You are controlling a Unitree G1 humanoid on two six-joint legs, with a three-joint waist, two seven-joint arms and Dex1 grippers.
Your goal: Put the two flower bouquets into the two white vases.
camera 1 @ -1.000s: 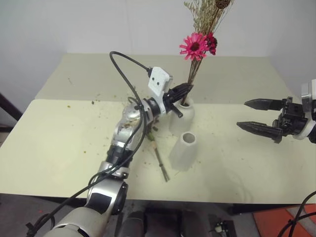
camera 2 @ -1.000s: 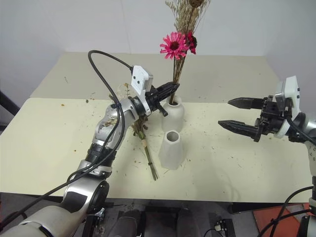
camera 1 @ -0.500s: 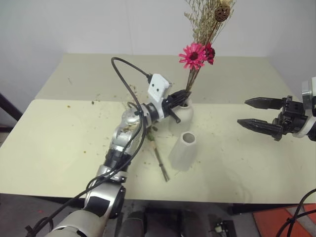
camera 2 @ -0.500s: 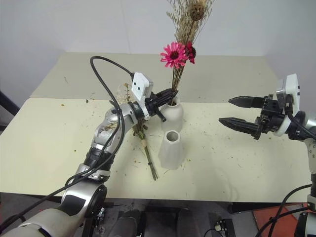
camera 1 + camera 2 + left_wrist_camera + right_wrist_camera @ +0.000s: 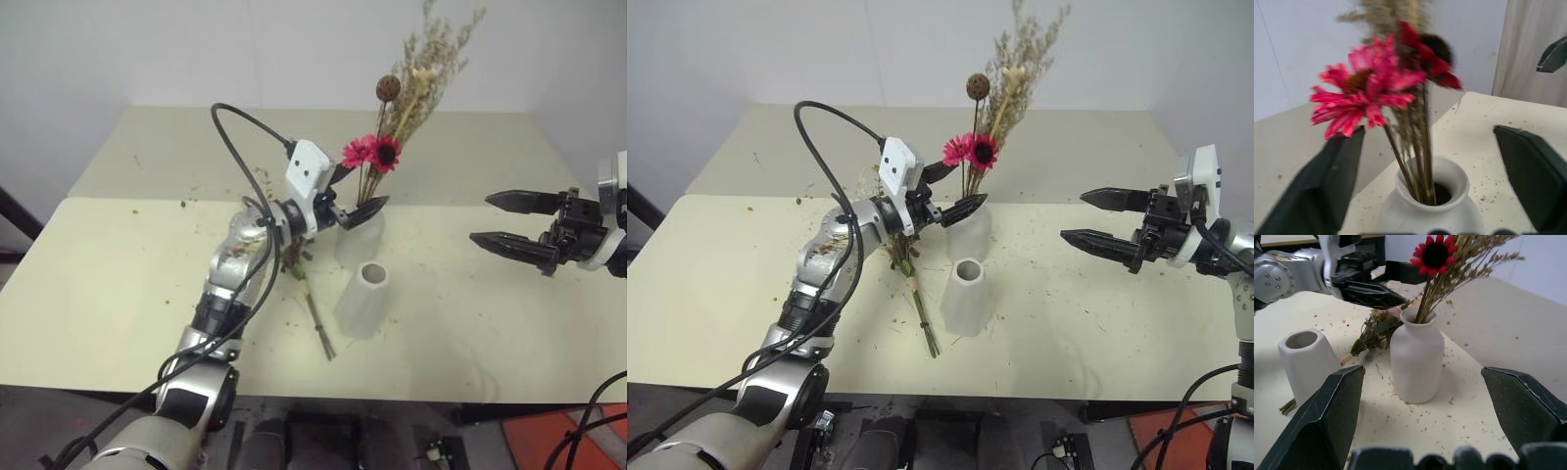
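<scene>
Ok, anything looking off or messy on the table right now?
Yes: dried plant crumbs are scattered over the cream table, thickest near the two white vases. The second bouquet of pale roses and green leaves lies flat beside the empty tapered white vase. The magenta daisy bunch stands in the rounded white bottle vase, leaning slightly.

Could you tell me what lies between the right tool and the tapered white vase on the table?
Nothing but bare tabletop with scattered plant crumbs lies between the right tool and the tapered vase, as the right eye view shows.
</scene>
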